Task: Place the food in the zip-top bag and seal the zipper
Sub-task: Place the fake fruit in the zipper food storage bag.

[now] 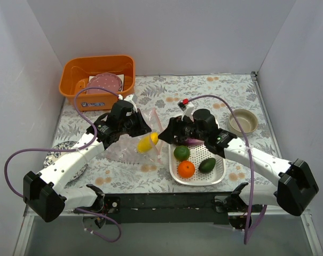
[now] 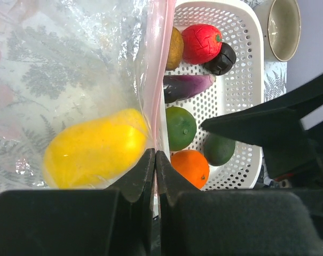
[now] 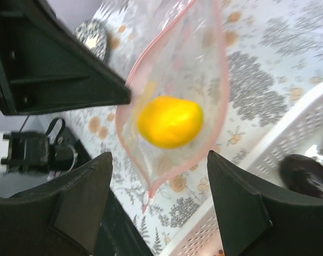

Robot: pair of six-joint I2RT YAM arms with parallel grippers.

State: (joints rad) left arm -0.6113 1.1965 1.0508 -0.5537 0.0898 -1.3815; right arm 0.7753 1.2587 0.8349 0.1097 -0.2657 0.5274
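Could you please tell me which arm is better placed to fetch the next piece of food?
Right. The right gripper is open and empty, beside the white basket holding the remaining food; the left gripper is shut on the zipper, holding the zip-top bag with the mango inside.

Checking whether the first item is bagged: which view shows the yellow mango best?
Right wrist: the mango appears whole, inside the pink-rimmed mouth of the zip-top bag, though blurred. Left wrist shows it larger through the plastic, its lower edge hidden by the left gripper. Top external shows only a small yellow patch.
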